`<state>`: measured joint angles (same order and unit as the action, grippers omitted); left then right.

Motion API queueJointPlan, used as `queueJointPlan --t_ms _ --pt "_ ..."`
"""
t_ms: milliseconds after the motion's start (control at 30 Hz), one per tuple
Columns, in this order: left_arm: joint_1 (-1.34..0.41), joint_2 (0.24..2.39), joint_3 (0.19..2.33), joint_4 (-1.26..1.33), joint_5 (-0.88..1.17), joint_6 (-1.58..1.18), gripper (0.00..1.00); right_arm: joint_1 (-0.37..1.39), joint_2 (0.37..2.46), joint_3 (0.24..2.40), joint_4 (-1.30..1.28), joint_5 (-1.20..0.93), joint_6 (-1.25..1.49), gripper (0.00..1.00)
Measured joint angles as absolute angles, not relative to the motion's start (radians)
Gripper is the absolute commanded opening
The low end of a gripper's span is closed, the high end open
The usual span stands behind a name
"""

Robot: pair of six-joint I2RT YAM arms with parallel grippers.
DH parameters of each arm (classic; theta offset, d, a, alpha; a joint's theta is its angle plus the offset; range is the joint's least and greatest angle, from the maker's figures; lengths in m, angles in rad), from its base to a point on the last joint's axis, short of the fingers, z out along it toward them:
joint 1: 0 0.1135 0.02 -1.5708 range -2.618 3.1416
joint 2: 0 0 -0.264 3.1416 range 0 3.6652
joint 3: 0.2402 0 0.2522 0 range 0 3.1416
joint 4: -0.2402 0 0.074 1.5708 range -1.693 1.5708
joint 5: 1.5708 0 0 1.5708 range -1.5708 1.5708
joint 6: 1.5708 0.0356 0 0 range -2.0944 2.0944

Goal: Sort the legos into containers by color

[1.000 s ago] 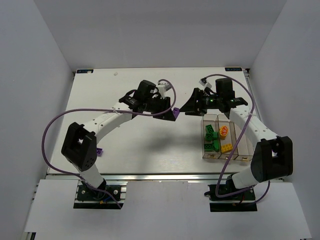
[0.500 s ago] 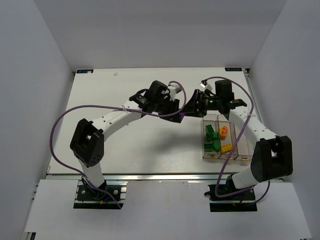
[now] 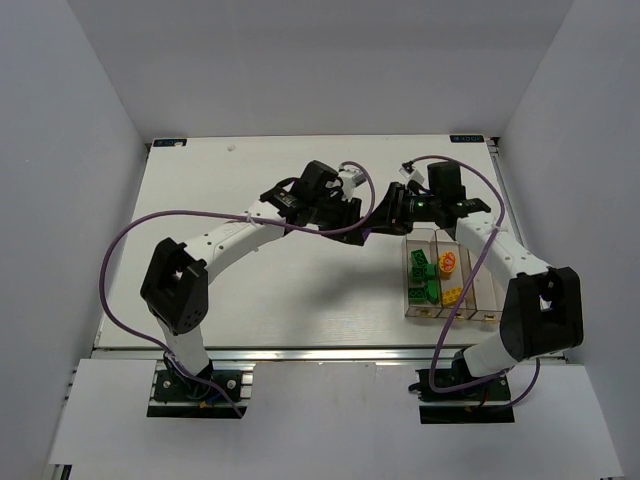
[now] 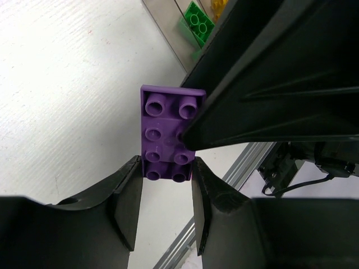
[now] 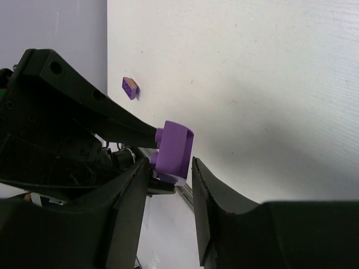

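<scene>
My left gripper (image 4: 166,168) is shut on a flat purple lego (image 4: 168,131) and holds it above the table; in the top view it (image 3: 352,228) sits just left of the containers (image 3: 478,300). My right gripper (image 5: 171,165) is open, its jaws on either side of the same purple lego (image 5: 174,150), with a gap at the right finger. The two grippers meet tip to tip in the top view, where the right gripper (image 3: 380,220) is. Green legos (image 3: 421,275) lie in the left bin, an orange one (image 3: 447,263) and a yellow one (image 3: 453,295) in the middle bin.
A second purple lego (image 3: 200,302) lies on the table near the left arm's base; it also shows in the right wrist view (image 5: 129,88). The rightmost bin (image 3: 487,285) holds no legos. A green lego (image 4: 197,21) shows behind the right finger.
My left arm has swung right with the purple lego until it meets the right gripper. The right gripper has hardly moved, but its jaws now straddle the lego.
</scene>
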<state>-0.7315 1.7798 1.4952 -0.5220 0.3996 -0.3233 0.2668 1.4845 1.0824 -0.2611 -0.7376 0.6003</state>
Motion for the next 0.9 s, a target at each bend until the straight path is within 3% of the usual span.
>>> queueJointPlan --t_ms 100,200,267,333,367,467,667,900 --pt "-0.735 1.780 1.495 -0.517 0.401 -0.327 0.22 0.267 1.493 1.082 -0.259 -0.736 0.601 0.37" --pt "-0.735 1.780 1.495 -0.517 0.400 -0.329 0.23 0.267 1.497 1.082 -0.258 -0.737 0.603 0.26" --pt "-0.735 1.780 1.495 -0.516 0.399 -0.331 0.30 0.266 1.497 1.082 -0.258 -0.737 0.603 0.12" --pt "-0.735 1.780 1.495 -0.516 0.399 -0.333 0.46 0.266 1.497 1.082 -0.258 -0.738 0.603 0.01" --pt "-0.735 1.780 1.495 -0.516 0.399 -0.334 0.59 0.266 1.497 1.082 -0.257 -0.739 0.602 0.00" --pt "-0.735 1.778 1.495 -0.512 0.398 -0.340 0.72 0.261 1.497 1.082 -0.257 -0.740 0.594 0.00" --pt "-0.726 1.717 1.455 -0.492 0.362 -0.358 0.80 0.198 1.497 1.103 -0.313 -0.723 0.505 0.00" --pt "-0.704 1.456 1.299 -0.488 0.213 -0.397 0.90 0.036 1.486 1.245 -0.479 -0.586 0.305 0.00"
